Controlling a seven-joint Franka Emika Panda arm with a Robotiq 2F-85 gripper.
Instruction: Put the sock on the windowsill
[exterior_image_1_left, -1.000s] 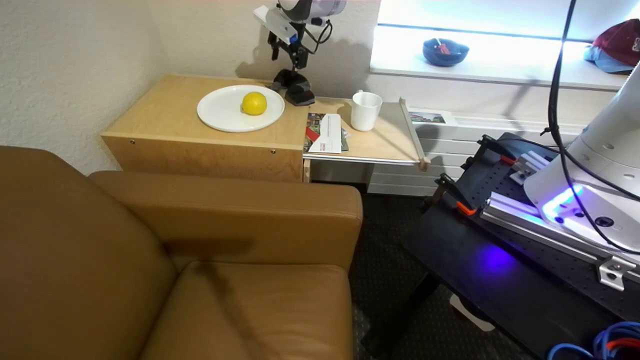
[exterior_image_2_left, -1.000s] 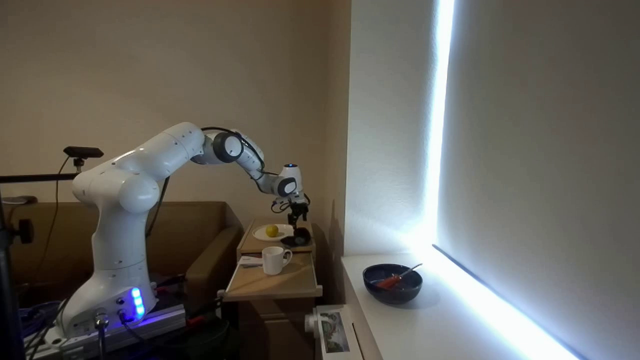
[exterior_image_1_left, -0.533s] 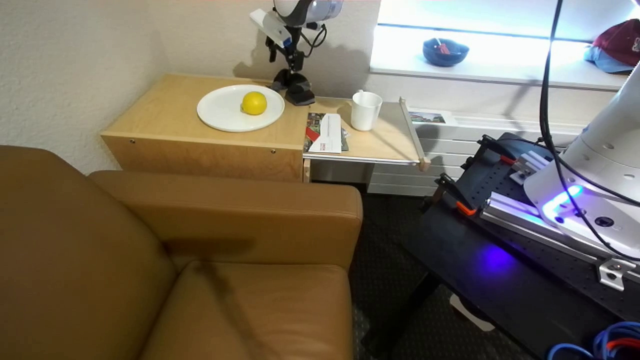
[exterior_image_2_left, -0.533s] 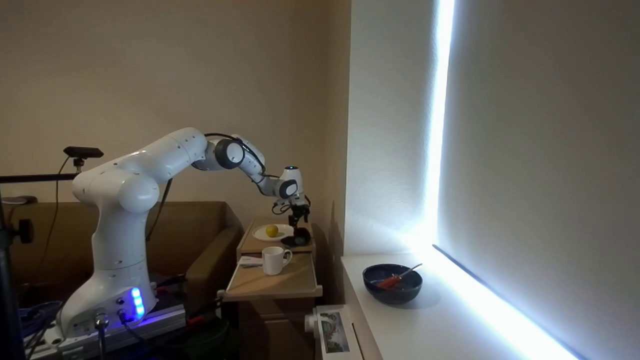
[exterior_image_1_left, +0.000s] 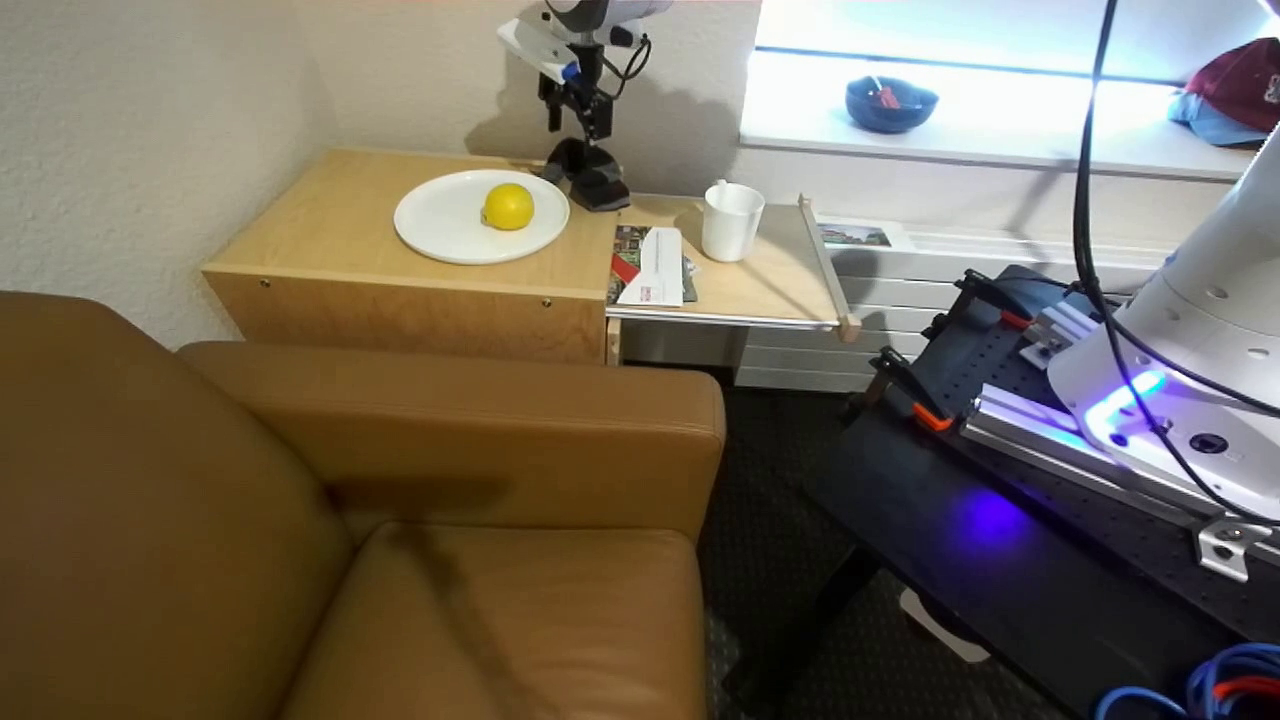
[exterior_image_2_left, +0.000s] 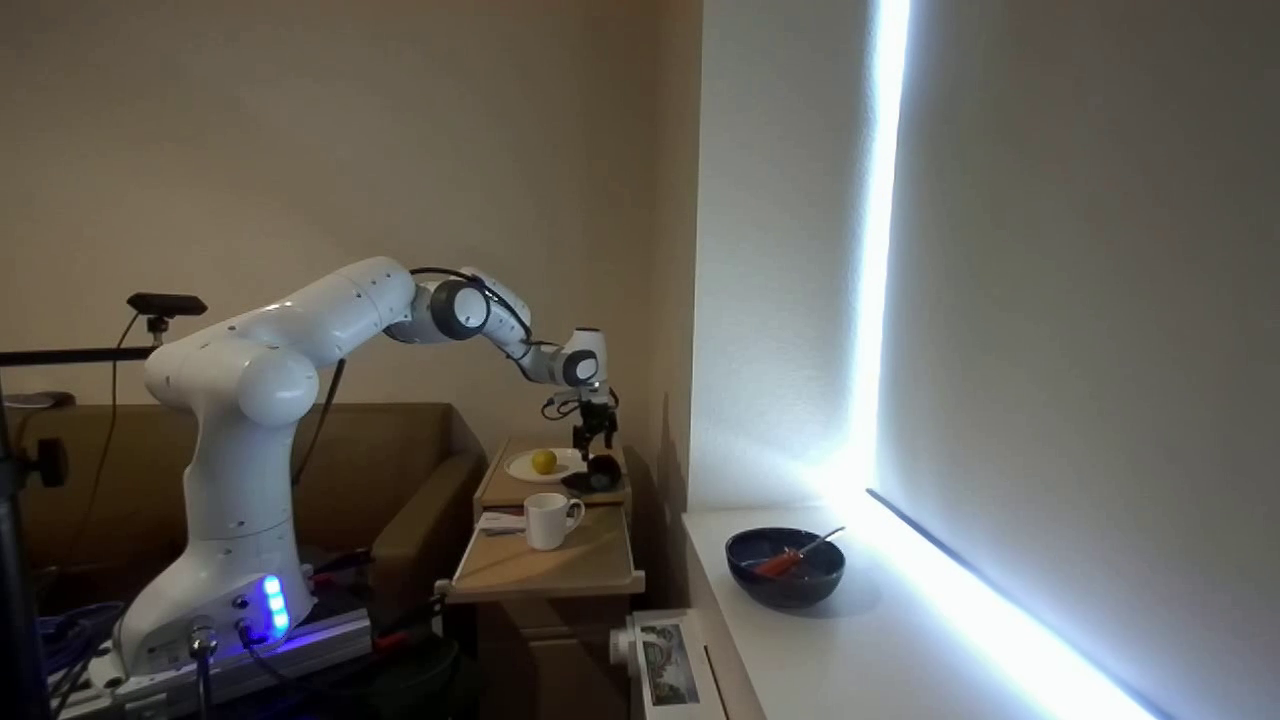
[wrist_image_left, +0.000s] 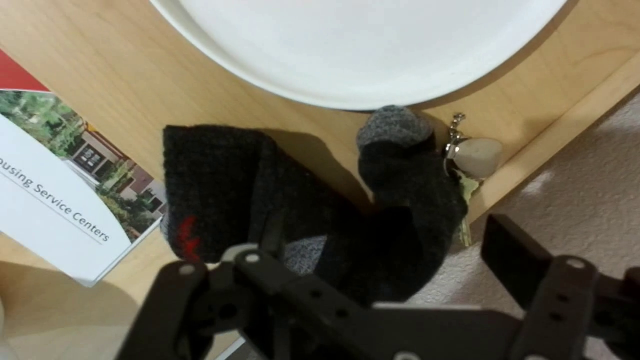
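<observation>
The dark grey and black sock (wrist_image_left: 215, 175) lies bunched on the wooden cabinet top beside the plate, with light grey patches and a small red mark. It shows in both exterior views (exterior_image_1_left: 592, 180) (exterior_image_2_left: 600, 474). My gripper (wrist_image_left: 395, 245) is open above the sock, fingers pointing down. In the wrist view the left finger overlaps the sock and the right finger is beyond its edge, over the wall side. The gripper also shows in both exterior views (exterior_image_1_left: 577, 122) (exterior_image_2_left: 597, 440). The white windowsill (exterior_image_1_left: 1000, 122) runs under the window and is nearer in an exterior view (exterior_image_2_left: 850, 665).
A white plate (exterior_image_1_left: 430, 222) with a yellow ball (exterior_image_1_left: 509, 206) stands against the sock. Keys (wrist_image_left: 472, 157) lie by the cabinet's wall edge. A white mug (exterior_image_1_left: 732, 222) and brochures (exterior_image_1_left: 655, 268) sit on the pull-out board. A dark bowl (exterior_image_2_left: 785, 568) and cap (exterior_image_1_left: 1235, 92) are on the sill.
My gripper first dipped slightly, then the wrist tilted and shifted a little over the sock. The sock and the other objects have not moved.
</observation>
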